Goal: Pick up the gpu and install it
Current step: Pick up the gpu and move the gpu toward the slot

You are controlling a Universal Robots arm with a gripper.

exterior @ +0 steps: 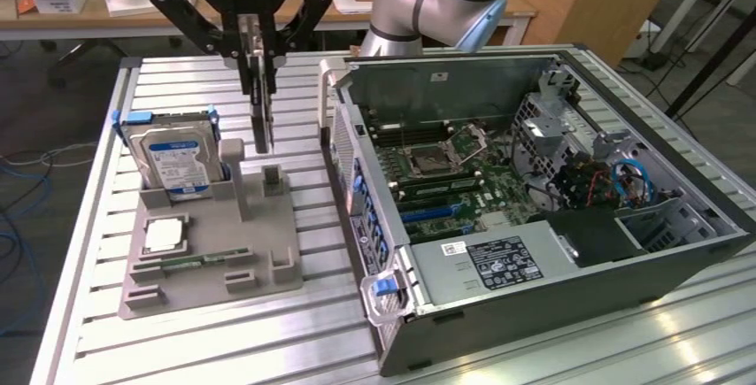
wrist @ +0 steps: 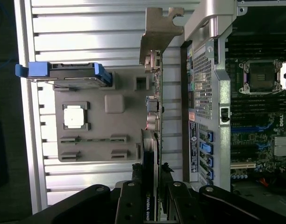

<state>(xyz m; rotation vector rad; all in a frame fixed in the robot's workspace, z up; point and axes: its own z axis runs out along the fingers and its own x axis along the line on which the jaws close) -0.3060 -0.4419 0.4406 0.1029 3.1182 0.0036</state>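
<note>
Over the slatted table [exterior: 236, 341], the tool [exterior: 258, 84] pinches the gpu [exterior: 262, 128] (held edge-on, upright).

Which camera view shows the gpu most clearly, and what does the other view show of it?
The wrist view: it shows the gpu with its metal bracket and printed label. The exterior view shows it edge-on, a thin dark strip clamped in the pincer.
</note>
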